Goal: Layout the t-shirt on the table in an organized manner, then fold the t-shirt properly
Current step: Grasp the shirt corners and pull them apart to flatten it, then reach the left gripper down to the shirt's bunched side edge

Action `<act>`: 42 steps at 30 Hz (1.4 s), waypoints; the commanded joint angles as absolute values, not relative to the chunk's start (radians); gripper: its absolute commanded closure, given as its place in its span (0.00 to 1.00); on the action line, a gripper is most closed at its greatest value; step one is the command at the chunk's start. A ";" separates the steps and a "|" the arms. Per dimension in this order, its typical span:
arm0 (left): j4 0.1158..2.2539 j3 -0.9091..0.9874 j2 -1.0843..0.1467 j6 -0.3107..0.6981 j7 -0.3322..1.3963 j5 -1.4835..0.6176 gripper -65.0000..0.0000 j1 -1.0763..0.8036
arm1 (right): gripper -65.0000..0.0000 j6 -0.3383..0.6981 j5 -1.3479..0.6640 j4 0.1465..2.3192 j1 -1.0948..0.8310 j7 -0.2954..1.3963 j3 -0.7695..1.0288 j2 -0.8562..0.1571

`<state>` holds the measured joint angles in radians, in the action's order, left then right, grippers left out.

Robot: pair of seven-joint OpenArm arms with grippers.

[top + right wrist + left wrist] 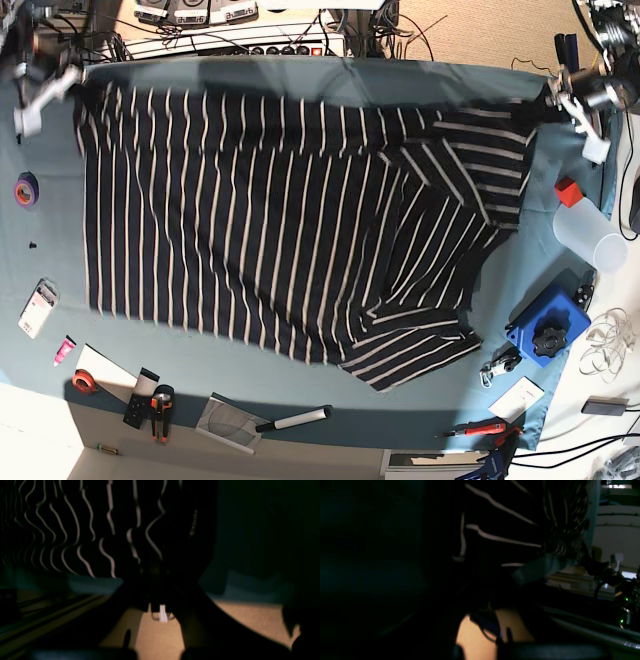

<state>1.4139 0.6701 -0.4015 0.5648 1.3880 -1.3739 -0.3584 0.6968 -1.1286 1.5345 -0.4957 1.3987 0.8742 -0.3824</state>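
The shirt [280, 220] lies wide across the counter [300, 410], its far edge stretched between the two arms. The right gripper [75, 85] and left gripper [545, 100] each pinch one far corner; the right-side half is bunched.

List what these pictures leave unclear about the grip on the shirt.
- Left wrist view: too dark; the left gripper's jaws are lost against the t-shirt.
- Right wrist view: blurred and dark; jaws merge with the cloth.
- Base view: both grippers sit small at the top corners; the left gripper and right gripper show no jaw detail.
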 commanded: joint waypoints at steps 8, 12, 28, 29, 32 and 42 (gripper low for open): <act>1.429 0.787 -0.421 0.586 1.396 -1.460 1.00 -0.440 | 1.00 0.698 -1.126 1.551 -0.517 1.352 0.883 -0.407; 1.430 0.853 -0.421 0.586 1.396 -1.484 1.00 -0.466 | 1.00 0.698 -1.065 1.551 -0.488 1.352 0.883 -0.407; 1.430 0.865 -0.421 0.696 1.396 -1.484 0.55 -0.487 | 0.68 0.698 -1.083 1.551 -0.479 1.396 0.886 -0.416; 1.433 0.870 -0.421 0.698 1.396 -1.484 0.55 -0.487 | 0.68 0.698 -1.116 1.551 -0.479 1.396 0.886 -0.419; 1.472 0.890 -0.421 0.698 1.396 -1.484 0.55 -0.485 | 0.68 0.698 -1.219 1.551 -0.479 1.396 0.886 -0.435; 1.726 0.880 -0.428 0.698 1.376 -1.484 0.55 -0.390 | 0.68 0.698 -1.172 1.551 -0.394 1.396 0.894 -0.476</act>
